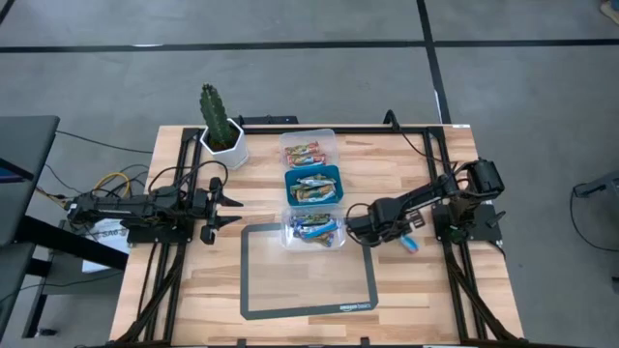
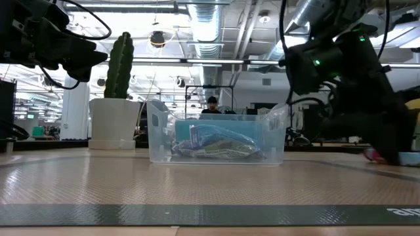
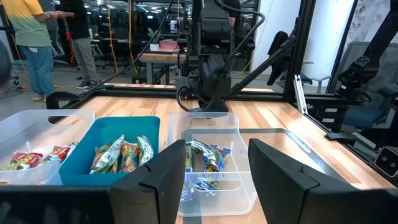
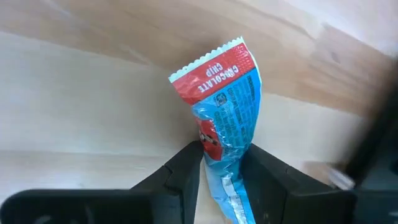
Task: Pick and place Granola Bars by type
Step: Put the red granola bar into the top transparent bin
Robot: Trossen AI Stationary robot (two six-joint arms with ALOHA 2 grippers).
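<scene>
Three tubs (image 1: 308, 148) lined up mid-table, sorted by wrapper: red-and-green bars (image 1: 303, 153) farthest, brown-gold (image 1: 311, 189) in the blue tub, blue (image 1: 314, 229) nearest the mat (image 1: 256, 290). Left gripper (image 1: 239, 200) parked beside them, partly open, holding nothing (idle, likely waiting). Right gripper (image 4: 221, 165) low at the tubs' other side, fingers pinching the blue bar (image 4: 227, 118) at its lower end over bare wood; probably bound for the near tub.

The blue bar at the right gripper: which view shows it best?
Right wrist view: the blue bar fills the frame, the right gripper closing around it. High view shows a speck; the low view shows it at the right edge; in the left wrist view I cannot find it.
</scene>
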